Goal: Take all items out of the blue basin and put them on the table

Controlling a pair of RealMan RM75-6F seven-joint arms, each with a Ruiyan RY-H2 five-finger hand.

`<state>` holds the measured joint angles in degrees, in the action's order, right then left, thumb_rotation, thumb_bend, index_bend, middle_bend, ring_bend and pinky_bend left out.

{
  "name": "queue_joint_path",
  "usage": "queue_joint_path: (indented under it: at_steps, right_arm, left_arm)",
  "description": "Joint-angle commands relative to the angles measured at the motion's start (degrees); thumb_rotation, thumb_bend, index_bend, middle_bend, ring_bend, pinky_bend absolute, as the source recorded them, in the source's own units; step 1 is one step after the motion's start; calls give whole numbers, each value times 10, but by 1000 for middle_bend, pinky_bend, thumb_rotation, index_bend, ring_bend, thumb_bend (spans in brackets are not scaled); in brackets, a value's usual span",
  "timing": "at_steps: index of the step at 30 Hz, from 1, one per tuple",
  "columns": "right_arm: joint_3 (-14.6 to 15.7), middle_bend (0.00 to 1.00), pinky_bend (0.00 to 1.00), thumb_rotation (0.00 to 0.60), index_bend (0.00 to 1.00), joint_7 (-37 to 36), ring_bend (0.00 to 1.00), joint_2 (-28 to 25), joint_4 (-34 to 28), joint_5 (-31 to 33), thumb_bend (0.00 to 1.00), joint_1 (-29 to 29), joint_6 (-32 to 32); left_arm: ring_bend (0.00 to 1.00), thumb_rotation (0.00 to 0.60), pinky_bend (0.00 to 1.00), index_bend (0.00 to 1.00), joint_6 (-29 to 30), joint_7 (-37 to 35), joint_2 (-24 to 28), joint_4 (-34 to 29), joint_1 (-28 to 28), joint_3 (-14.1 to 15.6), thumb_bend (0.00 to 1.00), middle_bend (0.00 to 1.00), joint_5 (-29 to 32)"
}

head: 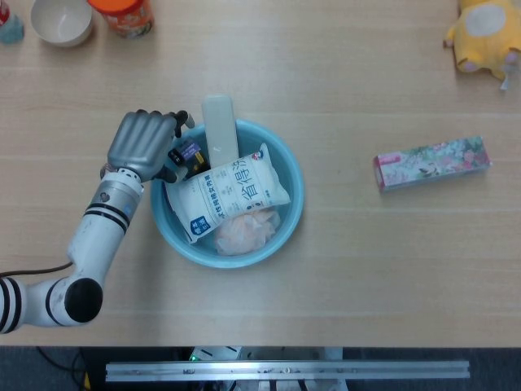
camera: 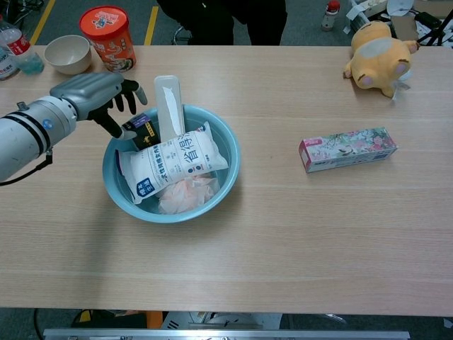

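Observation:
The blue basin (head: 291,175) (camera: 225,176) sits left of the table's middle. It holds a white printed bag (head: 234,190) (camera: 174,162), a pink crumpled item (head: 244,230) (camera: 185,195), a long white box (head: 220,130) (camera: 168,105) leaning over the far rim, and a small dark packet (head: 186,153) (camera: 141,129) at the left rim. My left hand (head: 143,145) (camera: 90,93) is at that rim, thumb at the dark packet's left end and fingers open above it. My right hand is in neither view.
A floral box (head: 431,162) (camera: 347,149) lies right of the basin. A yellow plush toy (head: 482,32) (camera: 378,47) is at the far right corner. A beige bowl (head: 61,19) (camera: 67,54), an orange tub (camera: 107,37) and a bottle (camera: 17,47) stand at the far left.

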<state>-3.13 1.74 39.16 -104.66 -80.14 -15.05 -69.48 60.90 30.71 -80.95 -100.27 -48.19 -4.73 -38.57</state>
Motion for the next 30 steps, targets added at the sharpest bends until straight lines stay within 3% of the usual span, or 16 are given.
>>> queue_joint_path:
  at_steps: [1, 30]
  right_arm:
    - [0, 161, 257, 600, 0, 0, 91, -1, -1, 1, 18, 2, 0]
    - [-4, 161, 257, 600, 0, -13, 91, -7, 1, -1, 18, 17, -3]
  left_arm:
    - [352, 589, 334, 276, 4, 5, -4, 0, 1, 0, 220, 373, -5]
    - [392, 600, 367, 331, 22, 20, -36, 0, 19, -4, 221, 442, -39]
